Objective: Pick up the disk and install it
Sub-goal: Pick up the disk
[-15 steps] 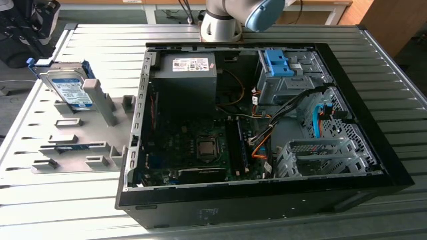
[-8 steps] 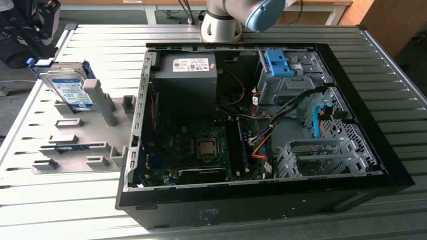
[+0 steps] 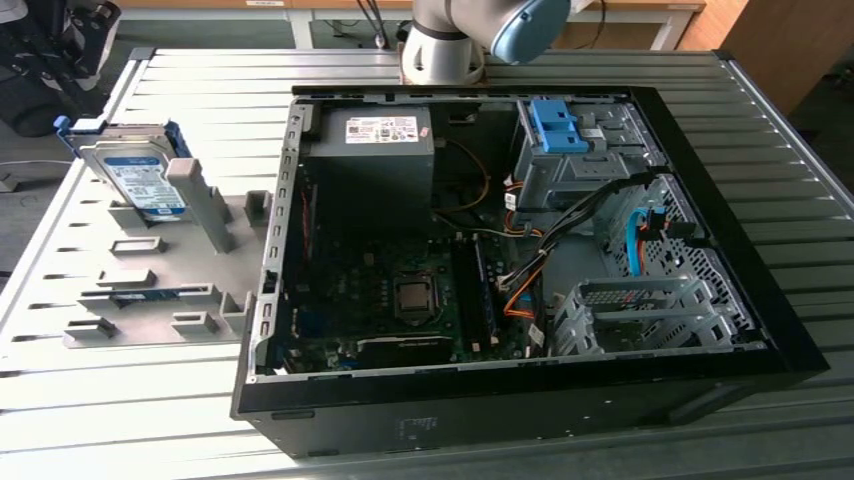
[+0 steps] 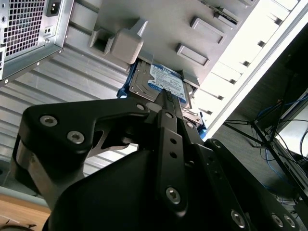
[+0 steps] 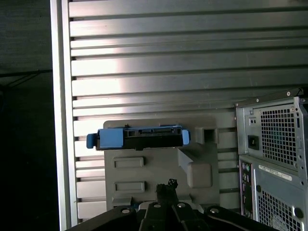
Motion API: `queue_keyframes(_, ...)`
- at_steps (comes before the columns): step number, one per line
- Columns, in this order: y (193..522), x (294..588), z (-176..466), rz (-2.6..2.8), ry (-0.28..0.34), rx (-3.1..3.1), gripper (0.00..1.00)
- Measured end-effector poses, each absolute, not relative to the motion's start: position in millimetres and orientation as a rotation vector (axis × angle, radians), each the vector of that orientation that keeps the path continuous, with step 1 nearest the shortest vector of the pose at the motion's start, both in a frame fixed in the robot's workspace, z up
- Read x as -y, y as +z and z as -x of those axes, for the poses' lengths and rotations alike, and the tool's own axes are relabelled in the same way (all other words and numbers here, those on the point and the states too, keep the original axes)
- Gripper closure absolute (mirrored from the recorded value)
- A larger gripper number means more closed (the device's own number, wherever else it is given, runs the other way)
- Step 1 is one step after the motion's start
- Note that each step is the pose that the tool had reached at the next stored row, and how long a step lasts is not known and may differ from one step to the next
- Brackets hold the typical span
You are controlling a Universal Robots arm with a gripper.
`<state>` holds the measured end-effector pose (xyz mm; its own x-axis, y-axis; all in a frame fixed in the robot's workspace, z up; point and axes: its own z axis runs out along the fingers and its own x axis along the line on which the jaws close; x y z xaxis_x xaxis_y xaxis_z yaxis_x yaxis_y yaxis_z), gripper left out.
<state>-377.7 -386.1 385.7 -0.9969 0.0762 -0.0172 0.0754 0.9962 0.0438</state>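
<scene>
Disk [image 3: 134, 180], silver in its bright blue caddy, stands on edge in a grey holder [image 3: 200, 215] on the slatted metal table [image 3: 160, 400], not yet picked up. In both wrist views it lies straight ahead of the pincer [image 4: 163, 94], beyond its tip and apart from it. The second wrist view gives the disk [image 4: 161, 82] label-side up against the holder [image 4: 125, 43]. The first wrist view gives the disk [image 5: 139, 137] edge-on across the holder [image 5: 159, 163], past the pincer [image 5: 168, 184].

The pincer carries nothing, though whether it is open or closed cannot be told from these angles. The open computer case [image 3: 467, 420] waits off to one side of the pincer, its rear panel [image 5: 274, 144] showing in the first wrist view, with no silver drive to be seen inside.

By this showing the job is at its very start. The pincer is lined up on the disk and no more, so both the pick-up and the fitting into the case are left to do.
</scene>
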Motion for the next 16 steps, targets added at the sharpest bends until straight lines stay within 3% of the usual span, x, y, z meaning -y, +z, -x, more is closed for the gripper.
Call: queue_keyframes(16,385.6,386.4,377.7,-0.11,0.067,-3.12,0.89)
